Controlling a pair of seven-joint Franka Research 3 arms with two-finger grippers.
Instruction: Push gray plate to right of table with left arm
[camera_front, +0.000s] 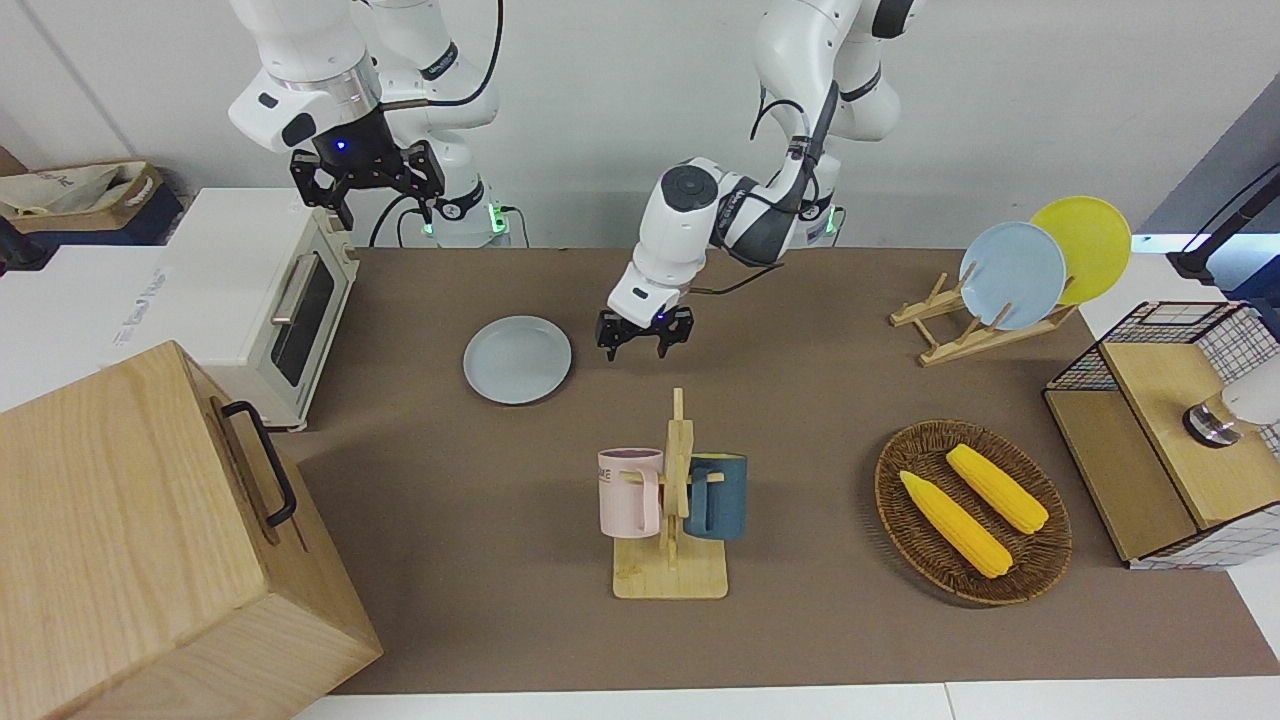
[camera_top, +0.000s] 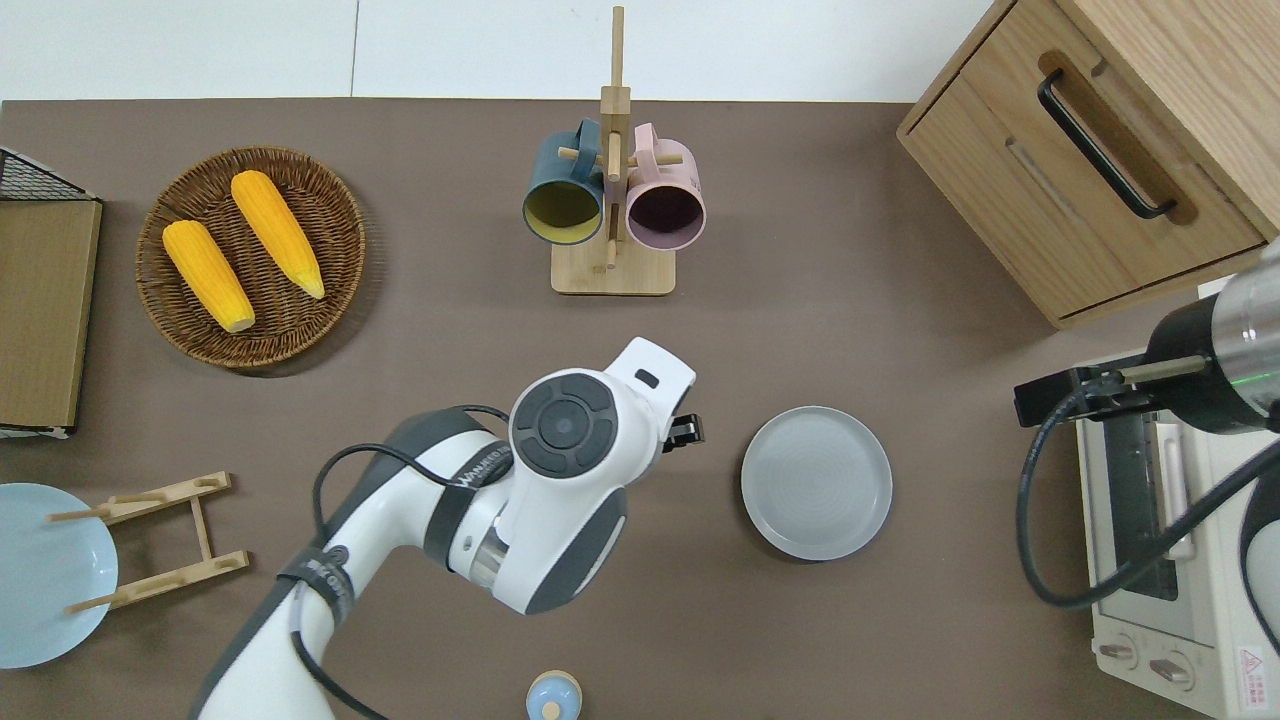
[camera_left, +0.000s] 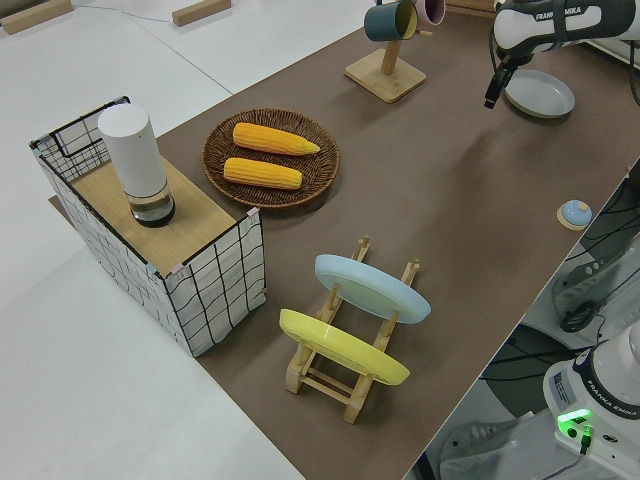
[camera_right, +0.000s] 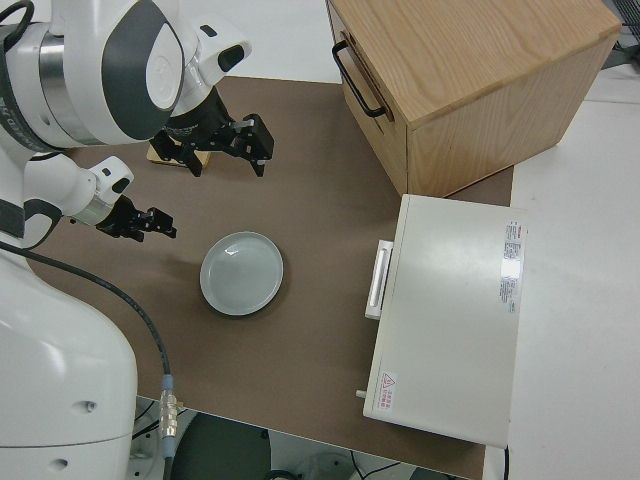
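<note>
The gray plate (camera_front: 517, 360) lies flat on the brown table (camera_front: 820, 400), near the toaster oven; it also shows in the overhead view (camera_top: 816, 483) and the right side view (camera_right: 241, 272). My left gripper (camera_front: 640, 343) is open and empty. In the overhead view it (camera_top: 688, 432) hangs over bare table beside the plate, toward the left arm's end, clear of the rim. The left side view shows it (camera_left: 491, 92) next to the plate (camera_left: 540, 93). My right arm is parked, its gripper (camera_front: 367, 190) open.
A white toaster oven (camera_front: 270, 290) and a wooden drawer cabinet (camera_front: 150, 540) stand at the right arm's end. A mug rack (camera_front: 670, 500) stands mid-table. A corn basket (camera_front: 970, 510), a plate rack (camera_front: 1010, 275) and a wire crate (camera_front: 1170, 430) sit toward the left arm's end.
</note>
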